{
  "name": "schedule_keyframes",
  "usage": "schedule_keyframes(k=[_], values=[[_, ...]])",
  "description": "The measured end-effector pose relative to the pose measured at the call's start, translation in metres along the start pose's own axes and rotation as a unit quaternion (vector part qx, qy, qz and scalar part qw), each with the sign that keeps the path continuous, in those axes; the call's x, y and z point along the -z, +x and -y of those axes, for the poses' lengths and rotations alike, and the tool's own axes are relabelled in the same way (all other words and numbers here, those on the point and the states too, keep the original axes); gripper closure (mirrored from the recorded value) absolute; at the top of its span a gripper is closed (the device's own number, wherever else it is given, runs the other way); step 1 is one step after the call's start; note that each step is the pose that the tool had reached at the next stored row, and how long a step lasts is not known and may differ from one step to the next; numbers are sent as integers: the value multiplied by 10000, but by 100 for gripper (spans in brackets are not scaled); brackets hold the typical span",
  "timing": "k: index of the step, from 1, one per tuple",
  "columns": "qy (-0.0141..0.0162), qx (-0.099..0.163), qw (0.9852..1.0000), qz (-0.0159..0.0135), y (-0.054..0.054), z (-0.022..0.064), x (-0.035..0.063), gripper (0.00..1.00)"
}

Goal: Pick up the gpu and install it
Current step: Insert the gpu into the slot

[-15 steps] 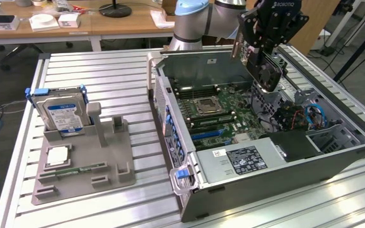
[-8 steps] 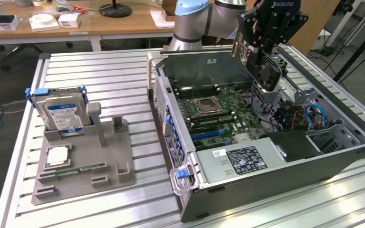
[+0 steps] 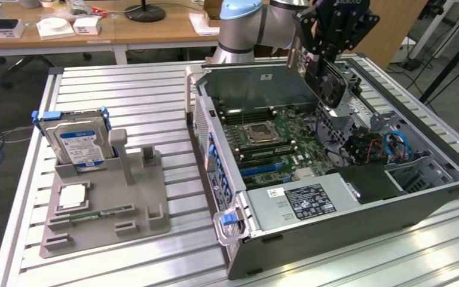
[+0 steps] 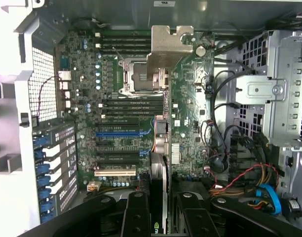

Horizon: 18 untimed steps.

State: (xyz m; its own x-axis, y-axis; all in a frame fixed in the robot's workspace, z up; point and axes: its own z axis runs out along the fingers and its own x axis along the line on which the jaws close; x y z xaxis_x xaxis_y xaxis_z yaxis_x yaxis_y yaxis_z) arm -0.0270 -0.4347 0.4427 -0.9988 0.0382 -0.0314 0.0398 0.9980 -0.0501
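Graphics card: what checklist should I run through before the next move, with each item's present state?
1. Grip on the graphics card by the end effector: ok, the card is clamped between the fingers.
2. Computer case open on top: ok.
3. Card seated in a slot: not ok, it hangs above the motherboard.
4. Blue slot empty: ok.
5. Card lined up with that slot: cannot tell.
6. Cables away from the card: ok, they lie off to one side by the drive cage.
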Motion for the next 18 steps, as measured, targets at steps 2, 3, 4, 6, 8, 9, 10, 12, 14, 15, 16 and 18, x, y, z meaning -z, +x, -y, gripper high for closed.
schedule_keyframes(k=[2, 3, 4, 6, 8, 9, 10, 12, 14, 15, 16, 18], values=[[0, 8, 10000, 1, -1, -4, 0, 74], [0, 22, 10000, 1, -1, -4, 0, 74], [-1, 34, 10000, 2, 0, -4, -1, 74], [-2, 58, 10000, 3, 0, -5, -1, 74], [-3, 87, 10000, 4, 0, -5, -2, 74], [-3, 103, 9999, 5, 0, -6, -3, 74], [-4, 126, 9999, 6, 0, -6, -3, 74], [-5, 188, 9998, 10, 0, -6, -4, 74], [-7, 249, 9997, 13, 0, -7, -5, 74], [-9, 285, 9996, 15, 0, -7, -6, 74], [-11, 328, 9995, 17, 0, -8, -7, 74], [-12, 411, 9992, 21, 0, -9, -7, 74]])
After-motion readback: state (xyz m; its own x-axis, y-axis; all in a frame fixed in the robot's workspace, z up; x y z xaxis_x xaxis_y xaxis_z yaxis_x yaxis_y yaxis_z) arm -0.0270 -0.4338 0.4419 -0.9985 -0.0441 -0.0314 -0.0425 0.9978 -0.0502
